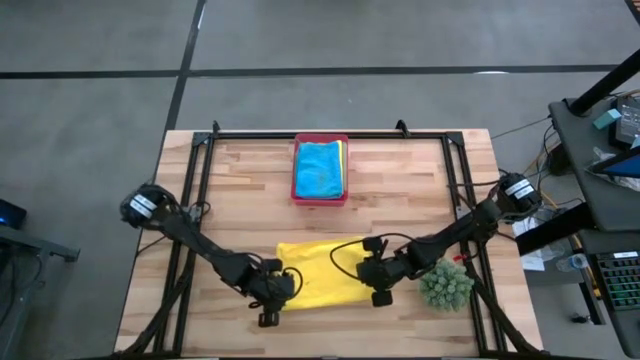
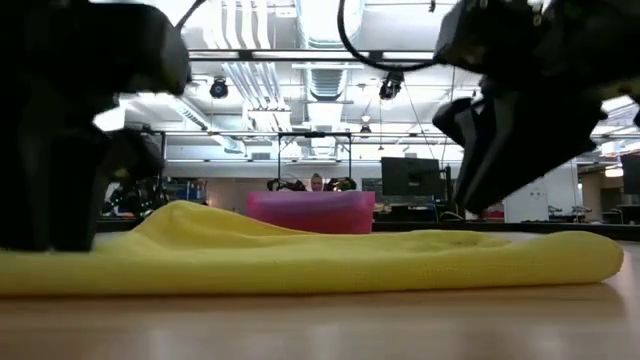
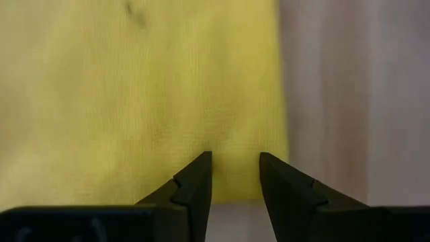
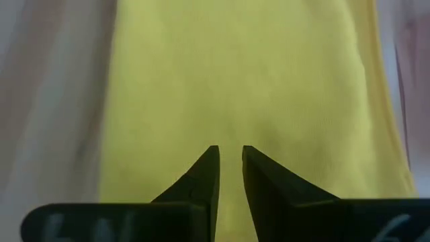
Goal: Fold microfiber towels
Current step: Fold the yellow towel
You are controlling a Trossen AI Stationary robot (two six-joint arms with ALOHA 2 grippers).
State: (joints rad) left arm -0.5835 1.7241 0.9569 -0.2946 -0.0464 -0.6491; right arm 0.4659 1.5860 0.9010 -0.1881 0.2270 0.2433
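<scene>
A yellow microfiber towel (image 1: pixel 320 272) lies spread on the wooden table near its front edge, with a low hump toward its left side (image 2: pixel 180 215). My left gripper (image 1: pixel 275 300) stands open over the towel's near left corner (image 3: pixel 262 181), fingers slanting down. My right gripper (image 1: pixel 372 290) hovers over the towel's right part (image 4: pixel 235 81), slanting down, its fingers (image 4: pixel 208 168) only a narrow gap apart with nothing between them. In the low view it hangs clear above the cloth (image 2: pixel 500 150). A turquoise blue towel (image 1: pixel 319 170) lies on top in the pink tray.
The pink tray (image 1: pixel 320 199) stands at the table's far middle, with a yellow edge (image 1: pixel 344 160) showing under the blue towel. A spiky green plant (image 1: pixel 445 285) stands right of the yellow towel, close to my right arm. Bare wood lies left of the towel.
</scene>
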